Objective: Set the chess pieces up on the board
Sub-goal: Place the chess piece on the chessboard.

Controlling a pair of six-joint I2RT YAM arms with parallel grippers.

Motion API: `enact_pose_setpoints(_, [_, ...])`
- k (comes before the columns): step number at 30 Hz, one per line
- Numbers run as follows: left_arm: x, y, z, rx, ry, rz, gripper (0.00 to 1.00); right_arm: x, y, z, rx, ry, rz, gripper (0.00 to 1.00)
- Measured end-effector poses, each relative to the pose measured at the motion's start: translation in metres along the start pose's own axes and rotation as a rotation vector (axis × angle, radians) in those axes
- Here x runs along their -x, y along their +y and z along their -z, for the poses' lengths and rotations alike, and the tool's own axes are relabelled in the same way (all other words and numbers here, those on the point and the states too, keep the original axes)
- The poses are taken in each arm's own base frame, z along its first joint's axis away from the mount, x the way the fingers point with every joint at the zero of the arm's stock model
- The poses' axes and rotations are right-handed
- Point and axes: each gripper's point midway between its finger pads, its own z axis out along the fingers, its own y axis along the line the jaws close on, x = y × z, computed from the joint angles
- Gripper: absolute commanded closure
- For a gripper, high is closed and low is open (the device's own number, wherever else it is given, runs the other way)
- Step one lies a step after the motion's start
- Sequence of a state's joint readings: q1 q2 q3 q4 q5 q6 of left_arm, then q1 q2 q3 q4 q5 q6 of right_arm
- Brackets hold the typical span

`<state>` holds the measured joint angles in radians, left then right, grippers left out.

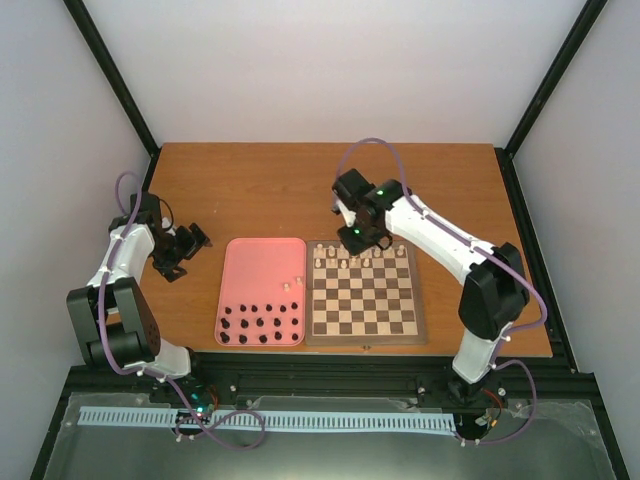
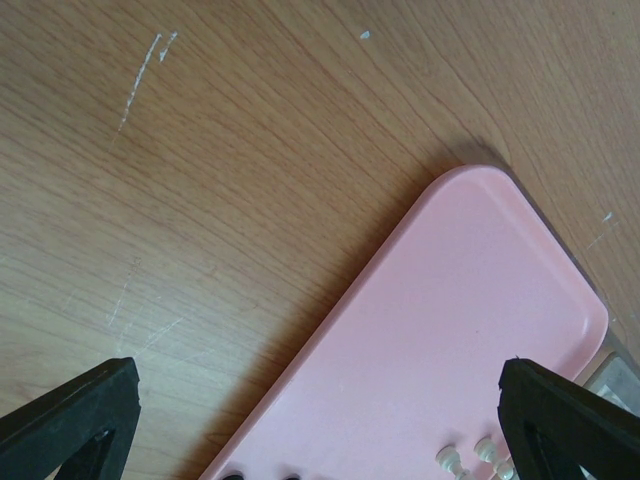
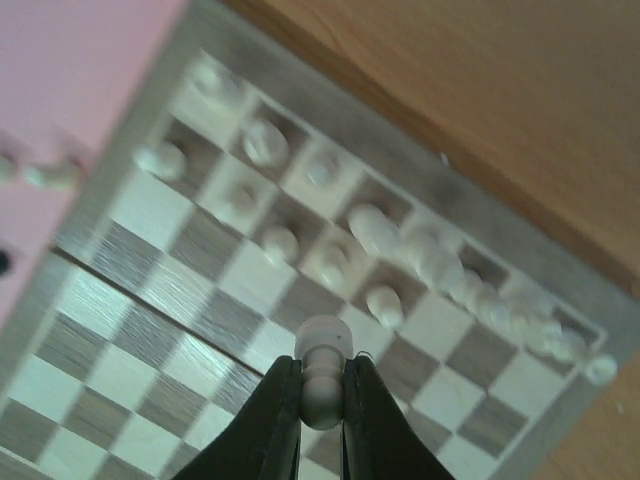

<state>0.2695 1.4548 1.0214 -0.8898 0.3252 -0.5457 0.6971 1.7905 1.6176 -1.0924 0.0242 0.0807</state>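
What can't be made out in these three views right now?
- Right wrist view: the cream-white chess pieces on the brown checked wooden board are blurred, so their types are unreadable.
- Right wrist view: the right gripper is shut on a cream-white pawn-like piece; its fingers hide part of it.
- Top view: tiny black figures on the pink rectangular tray are too small to type.
- Left wrist view: the bottom edge cuts off the tray's pieces.

cream chess pieces (image 3: 375, 232), brown-checked board (image 1: 362, 298), pink tray (image 1: 262, 258)

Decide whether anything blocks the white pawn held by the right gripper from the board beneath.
Nothing visible does. The right gripper holds the pawn above bare squares of the board; placed pieces stand beside it, not beneath.
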Motion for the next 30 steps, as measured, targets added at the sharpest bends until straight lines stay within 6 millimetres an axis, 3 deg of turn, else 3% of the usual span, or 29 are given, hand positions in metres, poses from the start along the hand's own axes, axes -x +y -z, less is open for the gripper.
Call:
enact_pose_setpoints(6, [0.0,0.0,0.0,0.001,0.0,0.0,0.0,-0.052,-0.032,-0.02,-0.042,0.108,-0.069,0.91])
enact_pose_setpoints(9, [0.0,0.0,0.0,0.001,0.001,0.0,0.0,-0.068,-0.041,-0.029,-0.045,0.142,-0.097,0.91])
enact_pose_setpoints(30, [0.001,0.001,0.0,0.007,-0.002,0.001,0.0,-0.072,-0.063,-0.062,-0.055,0.163,-0.134,0.89])
